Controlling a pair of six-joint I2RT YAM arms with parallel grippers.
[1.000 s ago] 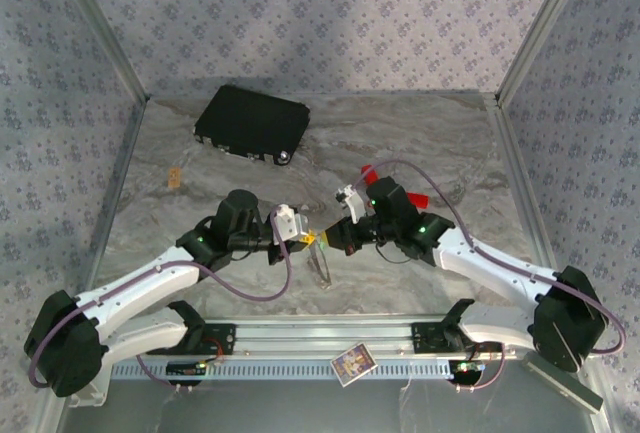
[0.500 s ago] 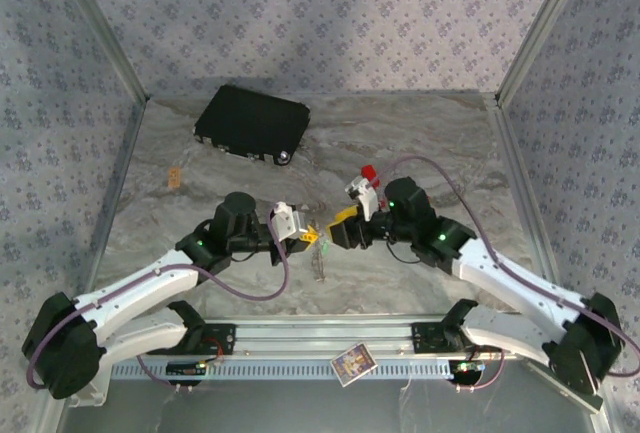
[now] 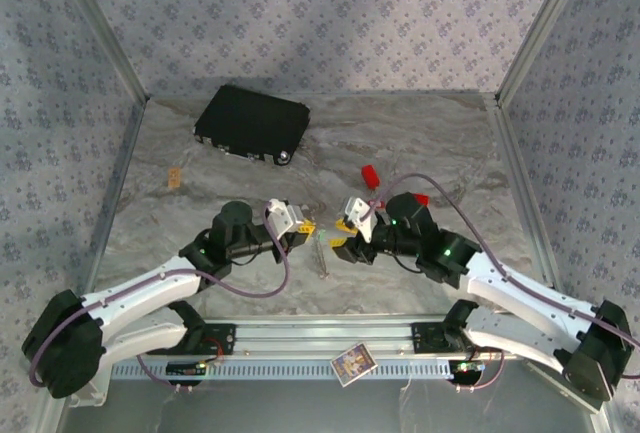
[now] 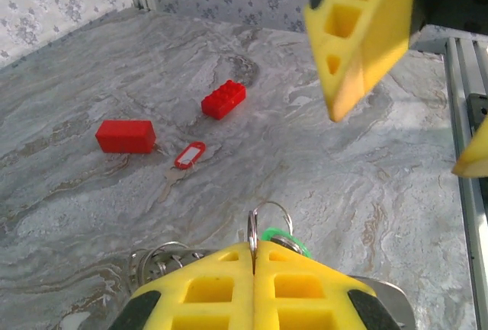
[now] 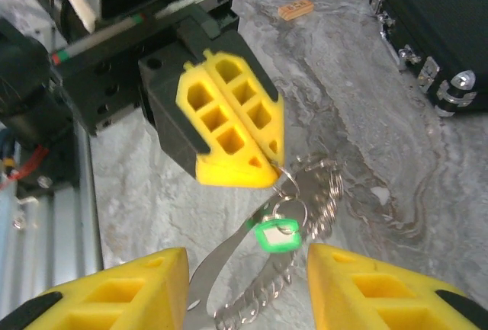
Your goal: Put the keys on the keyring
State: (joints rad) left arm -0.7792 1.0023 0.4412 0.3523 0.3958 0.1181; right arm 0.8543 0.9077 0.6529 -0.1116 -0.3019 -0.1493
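Bright, even light; foreground seemingly slightly blurred.

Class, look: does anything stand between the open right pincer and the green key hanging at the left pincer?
Nothing visible does. The green key hangs from the keyring pinched in the shut left pincer, directly ahead of the right pincer; only the keyring's own chain dangles alongside.

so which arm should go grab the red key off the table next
Right. The right gripper is open and empty, while the left gripper is shut on the keyring with the green key hanging below. The red key lies loose on the table.
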